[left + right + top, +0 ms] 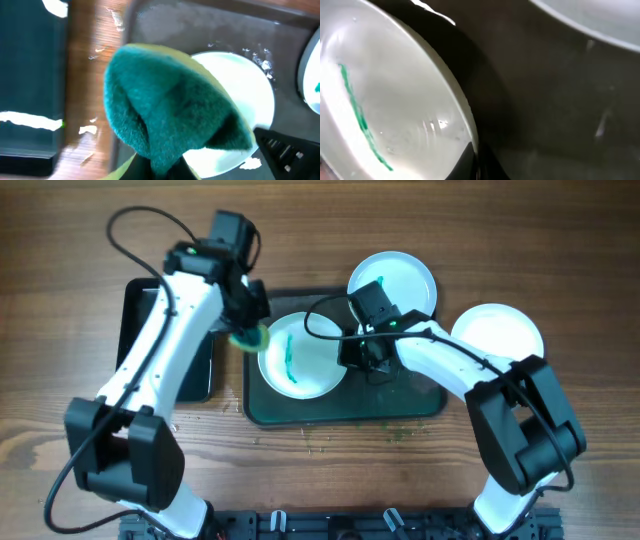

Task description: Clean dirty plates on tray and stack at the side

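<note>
holding a green sponge (249,338): left gripper (243,323), jaws pinching it, above the left rim of the streaked plate (300,360). that plate lies on the tray (420,402), mid-table. right gripper (366,358) sits at its right rim; whether the jaws are pinching cannot be told. second plate (392,278) overlaps the tray's far rim. third plate (497,332) rests on the tabletop toward the right edge.

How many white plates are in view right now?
3 plates. One streaked green lies on the tray, one overlaps the tray's far edge, one sits on the table right of the tray. None seems hidden.
</note>
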